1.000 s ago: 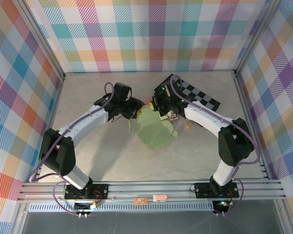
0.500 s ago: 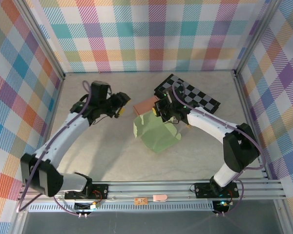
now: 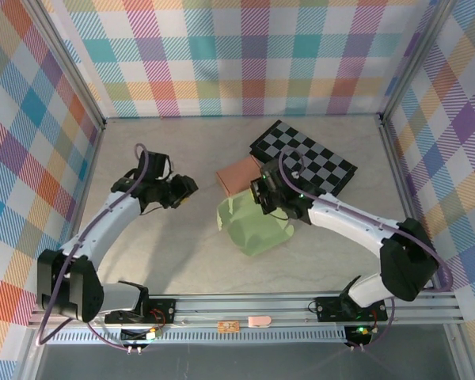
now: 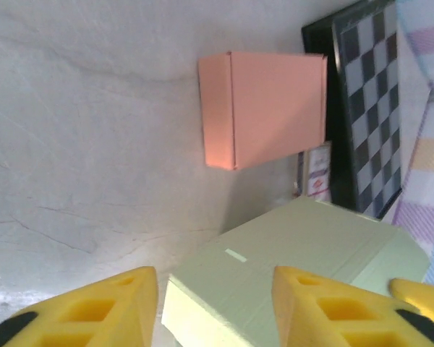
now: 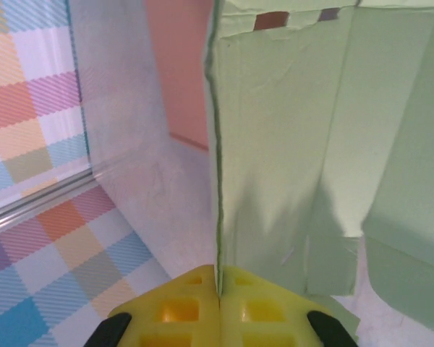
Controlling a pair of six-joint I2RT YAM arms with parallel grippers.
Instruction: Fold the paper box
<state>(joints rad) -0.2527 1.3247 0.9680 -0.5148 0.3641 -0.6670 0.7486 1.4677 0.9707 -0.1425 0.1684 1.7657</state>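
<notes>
Right wrist: right tool (image 5: 218, 280) clenched on the green paper box (image 5: 275, 144) wall (left tool (image 4: 215, 289) released).

Paper box (image 3: 253, 229) mid-table. Small box (image 3: 237, 174) just behind it, board (image 3: 305, 162) far right. Left gripper (image 3: 188, 189) left of paper box, apart. Right gripper (image 3: 259, 195) at its far edge.

The paper box (image 3: 255, 228) is looking light green. The small box (image 3: 236, 176) is looking pink. The board (image 3: 309, 162) is showing black and white squares. The walls (image 3: 245, 55) are showing rainbow checks. The table (image 3: 166, 253) is looking grey, and the fingers (image 4: 101, 311) are looking yellow.
</notes>
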